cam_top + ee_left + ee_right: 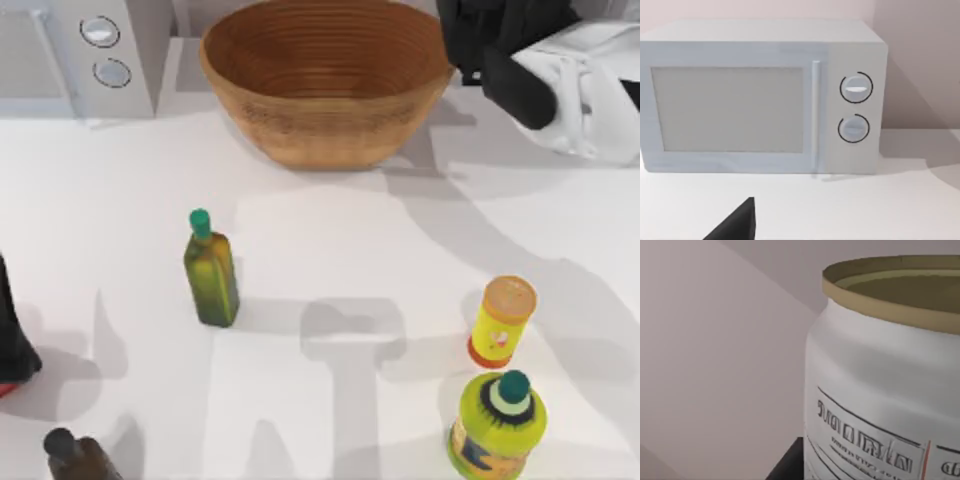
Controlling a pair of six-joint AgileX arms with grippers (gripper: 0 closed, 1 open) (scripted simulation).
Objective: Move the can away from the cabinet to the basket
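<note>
The can (pixel 880 385) is silver-grey with a dull gold rim. It stands very close in the right wrist view, with a pale wall behind it. My right gripper (pixel 530 100) hangs at the back right of the table, just right of the basket (pixel 325 80), and covers the can from above. The basket is a wide tan wicker bowl at the back centre, and nothing shows inside it. Dark shapes behind the right arm blend together, so I cannot pick out the cabinet. My left arm (pixel 15 340) sits parked at the left edge.
A white microwave (pixel 765 100) with two knobs stands at the back left. A green bottle (pixel 210 270) is mid-table. A yellow canister (pixel 503 320) and a yellow-green bottle (pixel 500 420) stand front right. A brown bottle (pixel 75 455) is front left.
</note>
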